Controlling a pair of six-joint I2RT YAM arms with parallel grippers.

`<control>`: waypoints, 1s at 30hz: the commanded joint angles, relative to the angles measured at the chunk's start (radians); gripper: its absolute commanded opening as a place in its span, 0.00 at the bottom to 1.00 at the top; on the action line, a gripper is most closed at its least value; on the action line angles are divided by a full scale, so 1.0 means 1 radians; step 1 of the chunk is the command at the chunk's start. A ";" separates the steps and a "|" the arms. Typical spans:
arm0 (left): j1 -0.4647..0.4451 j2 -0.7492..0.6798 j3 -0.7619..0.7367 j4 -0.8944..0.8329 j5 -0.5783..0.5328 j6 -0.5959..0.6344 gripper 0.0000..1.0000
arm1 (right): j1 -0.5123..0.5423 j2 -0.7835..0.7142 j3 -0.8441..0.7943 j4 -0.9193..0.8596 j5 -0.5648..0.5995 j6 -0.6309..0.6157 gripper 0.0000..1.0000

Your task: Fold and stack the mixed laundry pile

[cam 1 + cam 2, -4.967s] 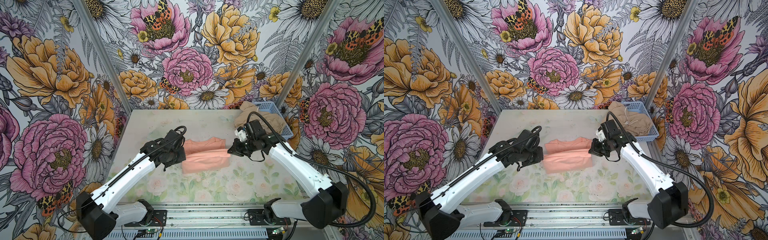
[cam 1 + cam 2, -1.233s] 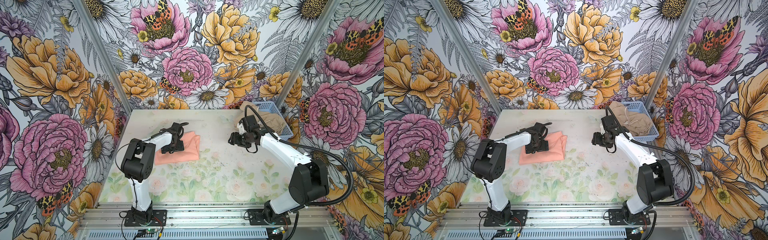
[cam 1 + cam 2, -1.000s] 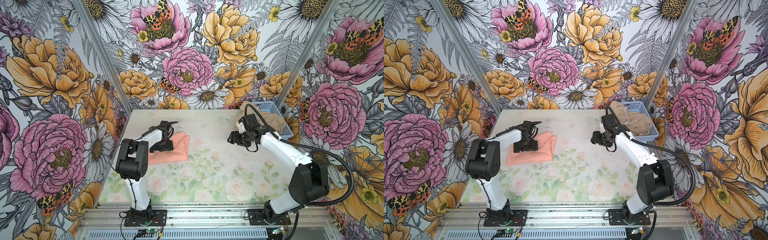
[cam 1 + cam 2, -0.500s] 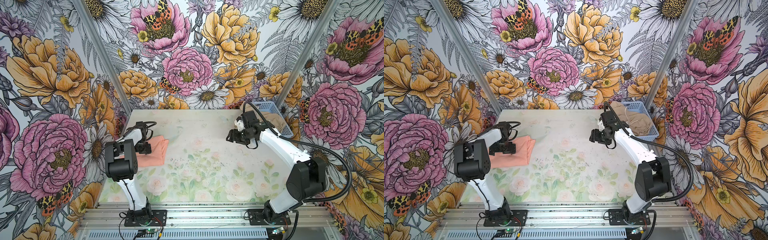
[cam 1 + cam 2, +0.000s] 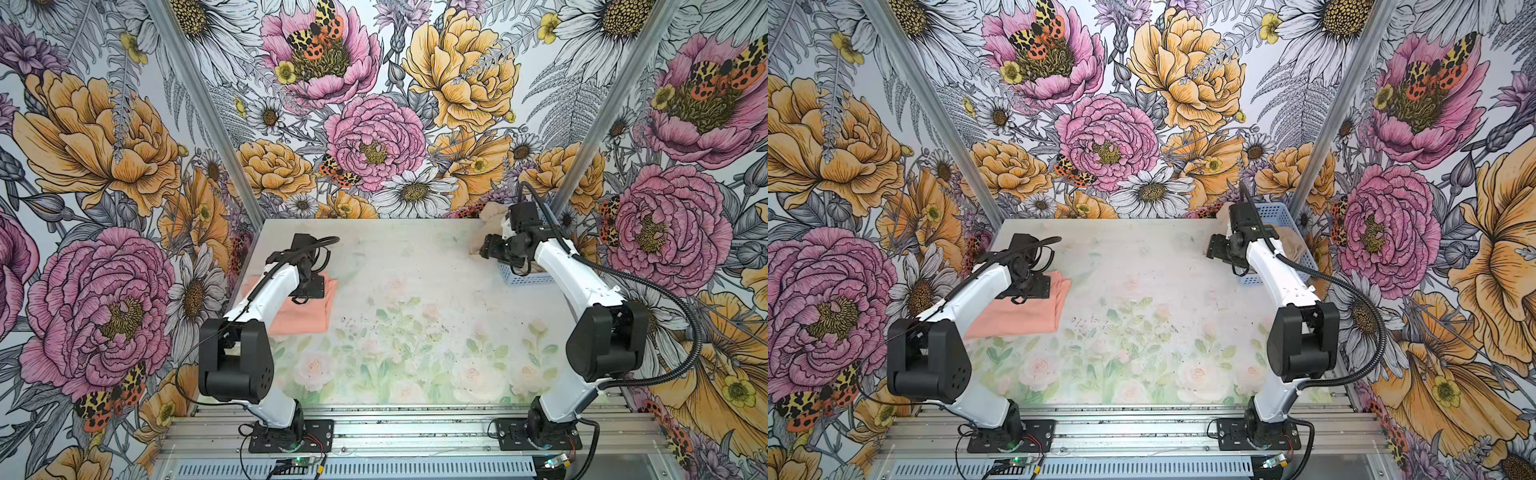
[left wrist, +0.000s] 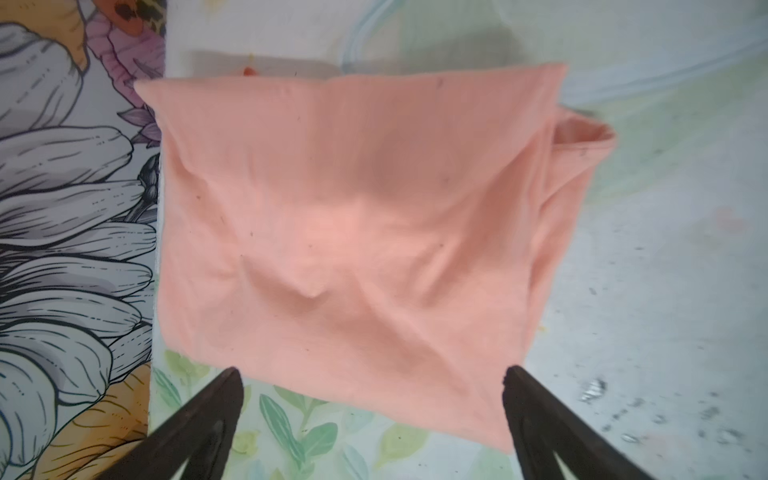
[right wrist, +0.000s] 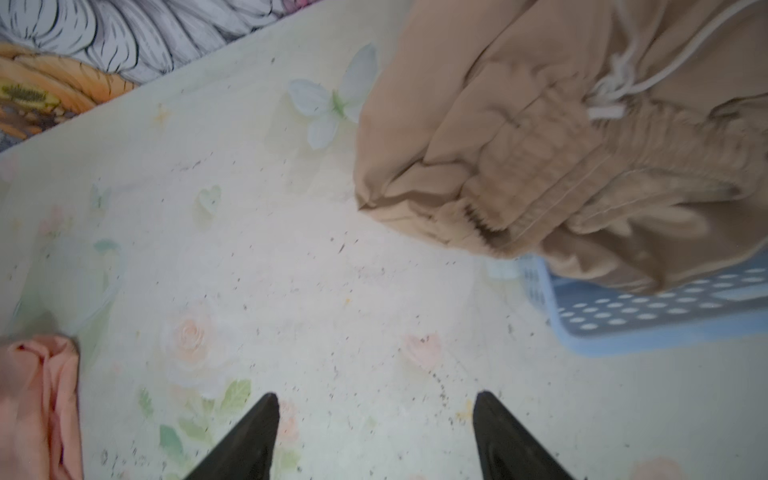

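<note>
Your left end effector (image 6: 370, 370) stands wide open and holds nothing, poised over the folded peach-pink fabric T-shirt (image 5: 307, 320). The shirt lies flat at the left edge of the floral tabletop (image 5: 415, 299) in both top views. Your right end effector (image 7: 374, 394) is spread and empty above bare tabletop, near the crumpled beige-tan garment (image 7: 540, 145). That garment spills over the light blue perforated plastic basket (image 7: 644, 324) at the tabletop's upper right.
</note>
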 commanded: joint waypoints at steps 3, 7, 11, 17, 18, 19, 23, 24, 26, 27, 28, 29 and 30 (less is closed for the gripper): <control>-0.137 -0.029 0.043 0.004 0.057 -0.125 0.99 | -0.141 0.182 0.165 0.103 0.018 0.052 0.77; -0.217 -0.009 0.047 0.017 0.057 -0.163 0.99 | -0.203 0.327 0.290 0.124 -0.078 0.101 0.78; -0.234 0.008 0.031 0.031 0.063 -0.174 0.99 | -0.208 0.424 0.354 0.122 -0.106 0.115 0.81; -0.242 0.019 0.022 0.053 0.076 -0.178 0.99 | -0.201 0.502 0.328 0.177 -0.184 0.146 0.81; -0.242 0.024 0.020 0.057 0.079 -0.178 0.99 | -0.200 0.514 0.322 0.190 -0.193 0.157 0.81; -0.241 0.028 0.020 0.061 0.082 -0.179 0.99 | -0.201 0.529 0.322 0.201 -0.204 0.167 0.79; -0.251 0.042 0.025 0.066 0.082 -0.180 0.99 | -0.204 0.562 0.324 0.231 -0.213 0.207 0.51; -0.251 0.042 0.026 0.066 0.078 -0.183 0.99 | -0.205 0.555 0.319 0.238 -0.203 0.211 0.41; -0.252 0.034 0.022 0.066 0.077 -0.186 0.99 | -0.205 0.529 0.305 0.254 -0.183 0.212 0.18; -0.252 0.031 0.020 0.066 0.076 -0.186 0.99 | -0.206 0.513 0.300 0.262 -0.171 0.211 0.06; -0.253 0.028 0.018 0.067 0.076 -0.188 0.99 | -0.208 0.498 0.302 0.266 -0.165 0.212 0.00; -0.252 0.026 0.016 0.069 0.076 -0.189 0.99 | -0.211 0.487 0.303 0.269 -0.164 0.212 0.00; -0.253 0.024 0.014 0.069 0.075 -0.190 0.99 | -0.214 0.471 0.308 0.270 -0.163 0.213 0.00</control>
